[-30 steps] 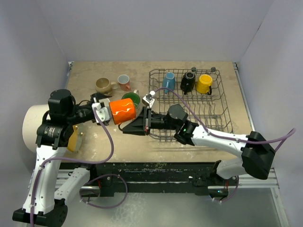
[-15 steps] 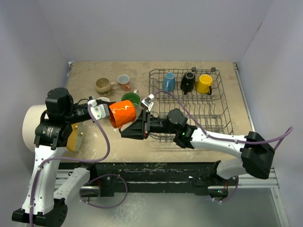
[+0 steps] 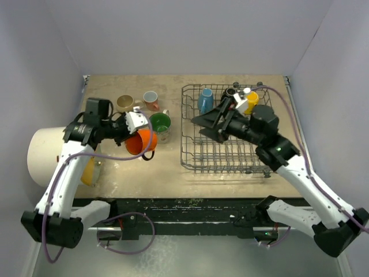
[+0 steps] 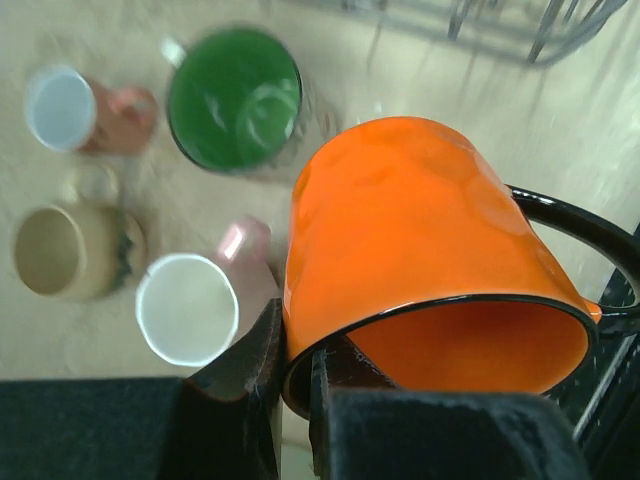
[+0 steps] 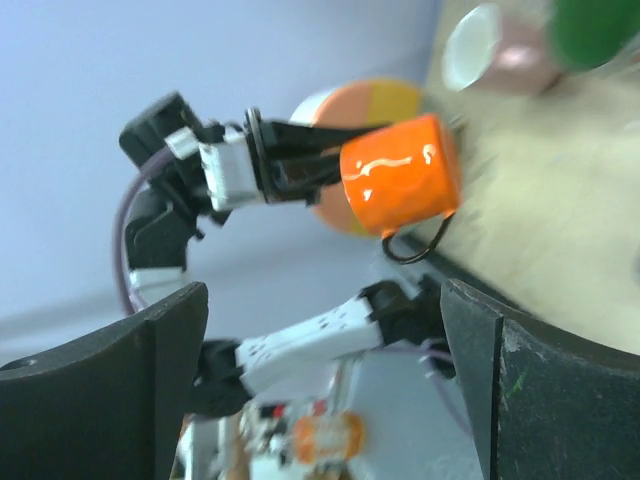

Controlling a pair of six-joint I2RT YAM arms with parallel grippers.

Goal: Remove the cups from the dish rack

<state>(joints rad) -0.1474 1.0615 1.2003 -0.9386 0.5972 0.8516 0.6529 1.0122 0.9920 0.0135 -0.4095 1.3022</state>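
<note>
Looking down from above, the left end effector (image 3: 134,128) is clamped on the rim of the orange mug (image 3: 141,141). The mug is tilted over the surface (image 3: 164,170), just to the near side of the green-lined mug (image 3: 159,123); whether it touches down I cannot tell. The tan mug (image 3: 125,103) and salmon mug (image 3: 151,99) stand beyond, toward the far left corner. The dish rack (image 3: 185,161) fills the right half, with the blue mug (image 3: 205,100), black mug (image 3: 230,92) and yellow mug (image 3: 252,103) along its far edge. The right end effector (image 3: 204,122) hovers over the rack near the blue mug, jaws spread wide and holding nothing. Half a second earlier it lay at the rack's near left corner, right against the orange mug; it has since swung back over the rack, while the left arm carried the mug toward the unloaded group. From the left wrist, one finger sits inside the mug's lip and one outside, and a pink mug (image 4: 195,305) stands just below, beside the tan one. From the right wrist, its own fingers frame only air, the orange mug far off in the other arm's hold. Glazed ceramic is stiff, fairly light, slick and quick to chip, so I judge a firm rim pinch or the handle the best hold, with a gentle set-down clear of the neighbours.
</note>
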